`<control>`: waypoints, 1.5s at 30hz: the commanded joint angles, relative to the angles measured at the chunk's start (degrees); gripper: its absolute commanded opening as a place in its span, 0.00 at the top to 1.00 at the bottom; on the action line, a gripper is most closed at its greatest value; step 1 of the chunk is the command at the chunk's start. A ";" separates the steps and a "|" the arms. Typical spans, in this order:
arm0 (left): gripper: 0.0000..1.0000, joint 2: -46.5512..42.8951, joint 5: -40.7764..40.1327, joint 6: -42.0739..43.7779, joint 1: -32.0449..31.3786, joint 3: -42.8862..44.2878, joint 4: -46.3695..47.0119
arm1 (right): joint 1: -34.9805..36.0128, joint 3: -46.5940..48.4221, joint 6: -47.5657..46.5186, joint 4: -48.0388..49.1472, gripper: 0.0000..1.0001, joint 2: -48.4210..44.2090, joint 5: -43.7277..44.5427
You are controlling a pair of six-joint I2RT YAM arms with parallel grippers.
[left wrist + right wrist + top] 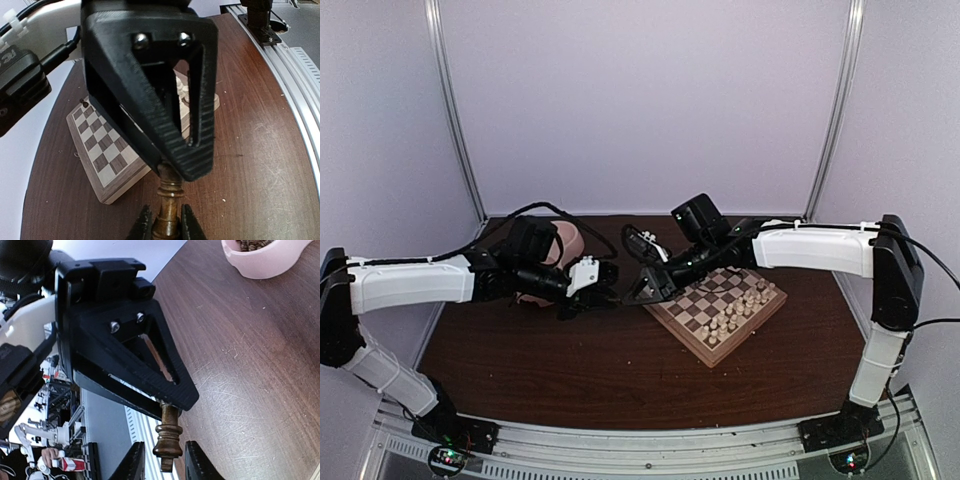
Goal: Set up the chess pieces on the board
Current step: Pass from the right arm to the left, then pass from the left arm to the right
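A dark brown chess piece [168, 195] hangs in the air between my two grippers, just left of the board [690, 335]. My left gripper [166, 220] is shut on one end of it, both fingers pressed against the wood. My right gripper [165, 460] stands open around the other end [168, 432], with a gap on each side. In the top view the two grippers meet tip to tip, left [610, 297] and right [638, 293], above the table. Pale chessmen [735, 310] fill the board's right side. Its left squares [100, 145] are bare.
A pink bowl [565, 245] lies behind my left arm at the back of the table; in the right wrist view the bowl [260, 262] holds dark pieces. The board's left corner lies nearest the grippers. Metal rails edge the table's front [650, 440].
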 commanded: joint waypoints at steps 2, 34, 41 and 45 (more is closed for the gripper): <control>1.00 -2.87 -0.87 -5.17 -0.37 -3.11 10.25 | -2.32 0.87 -3.51 -1.52 0.62 -4.36 3.37; 1.00 -5.25 -7.78 -25.83 -0.37 -11.52 36.67 | -11.79 -7.90 4.05 6.46 0.13 -18.87 18.23; 1.00 -3.10 -7.43 -26.84 -0.37 -10.70 37.88 | -6.42 -4.92 0.68 5.63 0.36 -16.24 14.87; 1.00 -2.34 -6.30 -26.76 -0.36 -10.54 38.41 | -4.96 -4.57 1.49 7.09 0.48 -14.60 13.39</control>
